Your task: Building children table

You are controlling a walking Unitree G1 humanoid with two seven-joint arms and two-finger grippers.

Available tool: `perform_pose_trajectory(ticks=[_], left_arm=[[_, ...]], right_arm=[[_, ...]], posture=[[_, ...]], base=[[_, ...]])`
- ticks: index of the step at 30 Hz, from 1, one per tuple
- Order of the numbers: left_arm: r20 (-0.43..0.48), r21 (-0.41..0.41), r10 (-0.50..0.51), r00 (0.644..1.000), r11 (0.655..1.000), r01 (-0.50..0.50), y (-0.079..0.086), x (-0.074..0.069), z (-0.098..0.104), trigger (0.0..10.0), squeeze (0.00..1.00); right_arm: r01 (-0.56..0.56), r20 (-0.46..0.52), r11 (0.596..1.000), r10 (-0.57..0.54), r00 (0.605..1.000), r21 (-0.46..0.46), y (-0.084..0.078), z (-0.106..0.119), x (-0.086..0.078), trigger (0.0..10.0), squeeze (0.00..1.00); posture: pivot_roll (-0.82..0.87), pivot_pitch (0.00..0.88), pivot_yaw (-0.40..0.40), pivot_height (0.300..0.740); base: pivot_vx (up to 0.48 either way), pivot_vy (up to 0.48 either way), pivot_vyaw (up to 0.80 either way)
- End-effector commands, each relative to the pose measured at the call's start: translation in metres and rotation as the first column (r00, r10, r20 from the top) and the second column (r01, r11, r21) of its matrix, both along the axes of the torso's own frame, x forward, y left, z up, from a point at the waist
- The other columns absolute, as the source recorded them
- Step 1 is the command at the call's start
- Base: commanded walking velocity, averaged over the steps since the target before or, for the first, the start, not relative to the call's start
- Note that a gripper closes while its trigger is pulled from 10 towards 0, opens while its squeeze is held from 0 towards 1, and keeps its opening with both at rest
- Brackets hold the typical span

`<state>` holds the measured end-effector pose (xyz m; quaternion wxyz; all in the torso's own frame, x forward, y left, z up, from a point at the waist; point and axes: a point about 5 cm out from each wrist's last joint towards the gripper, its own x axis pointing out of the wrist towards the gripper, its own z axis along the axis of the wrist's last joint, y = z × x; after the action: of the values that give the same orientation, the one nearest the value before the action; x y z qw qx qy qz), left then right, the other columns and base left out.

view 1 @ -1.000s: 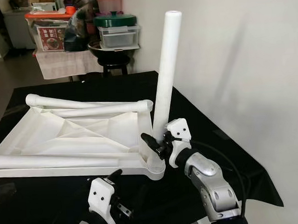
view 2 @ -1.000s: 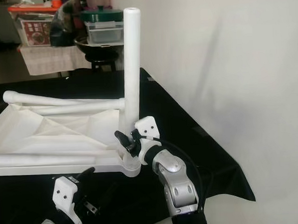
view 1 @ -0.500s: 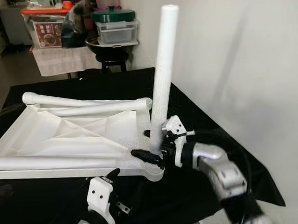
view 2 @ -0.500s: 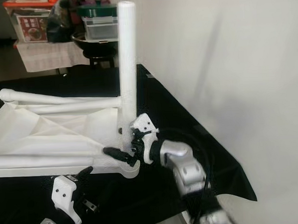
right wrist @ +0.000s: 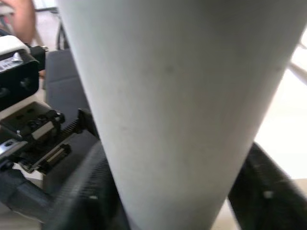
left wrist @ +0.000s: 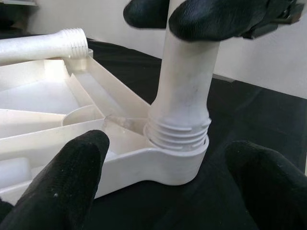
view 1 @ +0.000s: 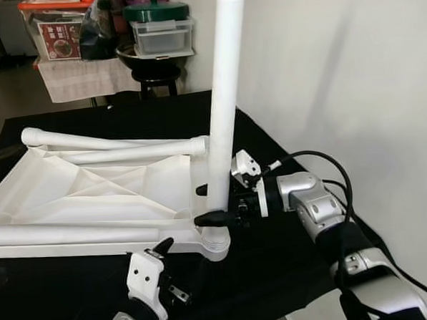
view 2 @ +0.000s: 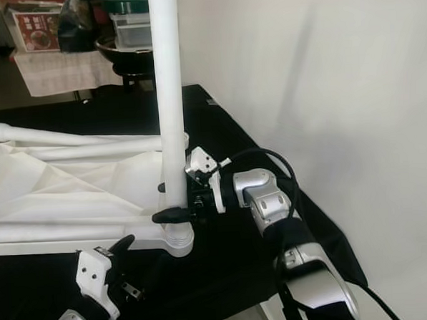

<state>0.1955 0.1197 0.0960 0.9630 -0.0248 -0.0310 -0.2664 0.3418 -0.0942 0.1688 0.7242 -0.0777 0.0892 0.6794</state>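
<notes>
The white tabletop [view 1: 93,195] lay upside down on the black-draped counter [view 1: 291,270], three legs [view 1: 112,147] lying loose across it. One upright leg [view 1: 221,95] stood partly threaded in its corner socket [left wrist: 168,158], thread still exposed, clasped by the right gripper [view 1: 214,204]. The left gripper [view 1: 161,252] hovered wide apart, holding nothing, just beside that socket.

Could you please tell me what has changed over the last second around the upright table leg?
The right gripper has rolled at the wrist while clamped low on the upright leg, its forearm swinging out toward the robot's right, as if screwing the leg into the corner socket. The leg now stands nearer vertical. The left gripper stays open, hovering before the socket; the upturned tabletop and its lying legs are unchanged.
</notes>
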Motion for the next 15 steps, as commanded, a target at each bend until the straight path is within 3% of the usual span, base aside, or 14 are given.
perform_pose_trajectory(ticks=[1, 8, 11, 13, 15], left_arm=[[-0.002, -0.002, 0.0, 1.0, 1.0, 0.0, -0.002, -0.002, 0.001, 10.0, 0.0], [-0.005, -0.006, -0.004, 1.0, 1.0, 0.004, -0.003, -0.003, 0.002, 10.0, 0.0], [-0.007, -0.011, -0.008, 1.0, 1.0, 0.008, -0.003, -0.004, 0.002, 10.0, 0.0], [-0.008, -0.012, -0.007, 1.0, 1.0, 0.007, -0.003, -0.005, 0.002, 10.0, 0.0], [-0.008, -0.012, -0.007, 1.0, 1.0, 0.007, -0.003, -0.005, 0.002, 10.0, 0.0]], right_arm=[[-0.06, 0.009, 0.998, 0.06, 0.998, -0.026, 0.008, 0.001, -0.001, 0.0, 0.0], [-0.09, -0.024, 0.996, 0.09, 0.996, -0.026, -0.001, -0.001, 0.0, 0.0, 0.0], [0.068, 0.007, 0.997, -0.068, 0.998, -0.023, -0.017, -0.012, 0.004, 0.0, 0.0], [0.204, 0.028, 0.979, -0.203, 0.979, -0.007, -0.022, -0.019, 0.005, 0.0, 0.0], [0.204, 0.028, 0.979, -0.203, 0.979, -0.007, -0.022, -0.019, 0.005, 0.0, 0.0]], posture=[[0.01, 0.0, -0.121, 0.74], [0.0, 0.0, -0.119, 0.74], [-0.02, 0.0, -0.115, 0.74], [-0.03, 0.0, -0.117, 0.74], [-0.03, 0.0, -0.117, 0.74]], base=[[0.0, 0.0, 0.0], [0.0, 0.0, 0.0], [0.0, 0.0, 0.0], [0.0, 0.0, 0.0], [0.0, 0.0, 0.0]])
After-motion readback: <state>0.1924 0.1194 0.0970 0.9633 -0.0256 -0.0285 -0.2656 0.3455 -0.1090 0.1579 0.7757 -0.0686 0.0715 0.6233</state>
